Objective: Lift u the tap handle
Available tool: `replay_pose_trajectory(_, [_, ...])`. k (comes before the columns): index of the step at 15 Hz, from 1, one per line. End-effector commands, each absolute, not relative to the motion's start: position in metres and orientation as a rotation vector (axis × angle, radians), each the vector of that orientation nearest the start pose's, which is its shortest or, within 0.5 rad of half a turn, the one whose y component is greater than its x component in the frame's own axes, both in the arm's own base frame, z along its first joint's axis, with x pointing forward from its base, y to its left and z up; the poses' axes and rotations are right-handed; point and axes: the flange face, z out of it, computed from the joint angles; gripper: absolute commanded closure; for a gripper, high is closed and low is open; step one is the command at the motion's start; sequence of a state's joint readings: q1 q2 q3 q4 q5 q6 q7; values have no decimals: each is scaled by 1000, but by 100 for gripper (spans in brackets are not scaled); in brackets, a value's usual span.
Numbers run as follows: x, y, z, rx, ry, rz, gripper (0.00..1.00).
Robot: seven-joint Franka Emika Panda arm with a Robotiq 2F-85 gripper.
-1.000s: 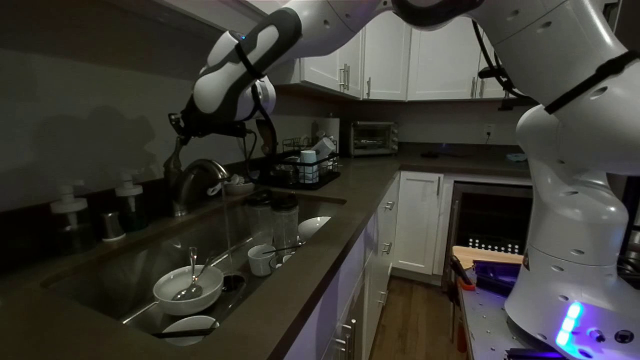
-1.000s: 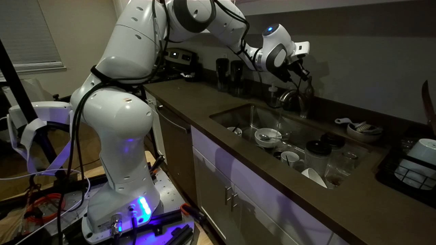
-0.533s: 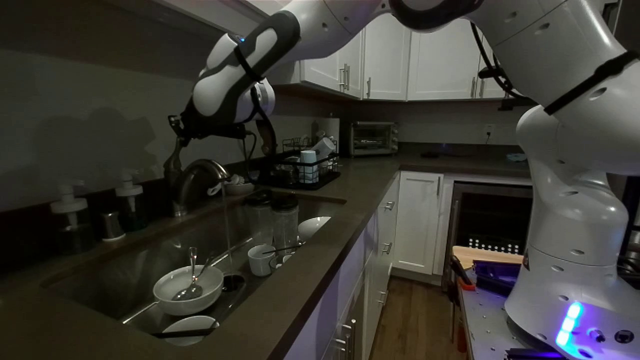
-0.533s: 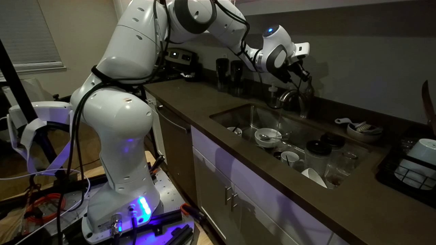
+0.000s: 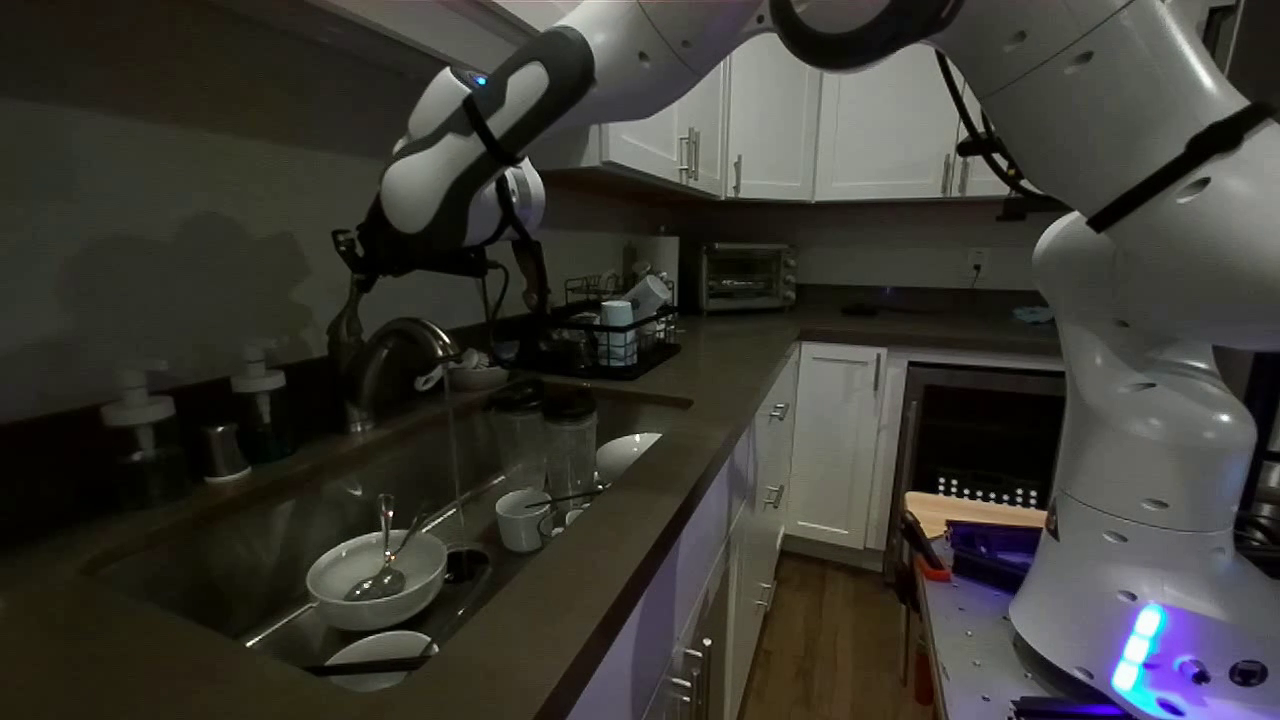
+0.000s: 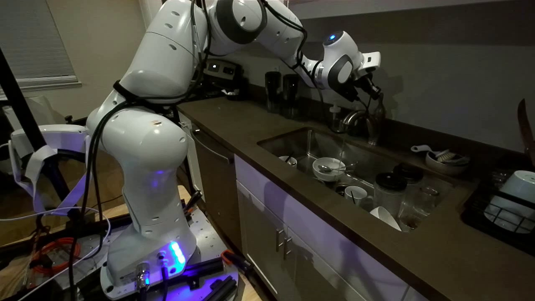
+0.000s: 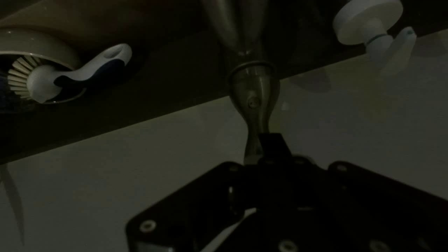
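Observation:
The tap handle [image 7: 255, 136] is a slim dark-metal lever that rises from the top of the faucet [image 5: 375, 375]. It also shows in the exterior views [image 5: 352, 305] [image 6: 380, 109]. My gripper [image 7: 270, 137] appears shut in the wrist view, its dark fingertips together and overlapping the right side of the lever near its end. Part of the lever end shows left of the fingertips. In both exterior views the gripper [image 5: 360, 275] [image 6: 377, 94] is at the lever's upper end, seemingly touching it. The picture is too dark to show exact contact. A thin water stream [image 5: 454, 440] falls from the spout.
The sink below holds a white bowl [image 5: 370, 590] with spoons, a mug [image 5: 520, 522] and lidded jars [image 6: 389, 188]. Soap bottles [image 5: 258, 395] stand beside the faucet, and a bowl with a brush [image 6: 447, 161] on its other side. The wall is close behind.
The arm and gripper have shifted very slightly down and toward the wall. The gripper stays at the lever's end. The water stream is visible throughout.

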State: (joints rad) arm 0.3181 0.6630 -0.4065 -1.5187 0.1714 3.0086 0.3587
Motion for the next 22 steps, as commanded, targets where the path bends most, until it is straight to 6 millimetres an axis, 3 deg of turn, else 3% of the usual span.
replay_pose_trajectory(1, [770,-8,414,-2773,569,-1365,96])
replay_pose_trajectory(14, [795,-20,423,-2782,548,-1392,96])
replay_pose_trajectory(19, [770,-11,417,-2761,535,-1375,96])
replay_pose_trajectory(22, [739,-11,409,-2705,543,-1429,96])
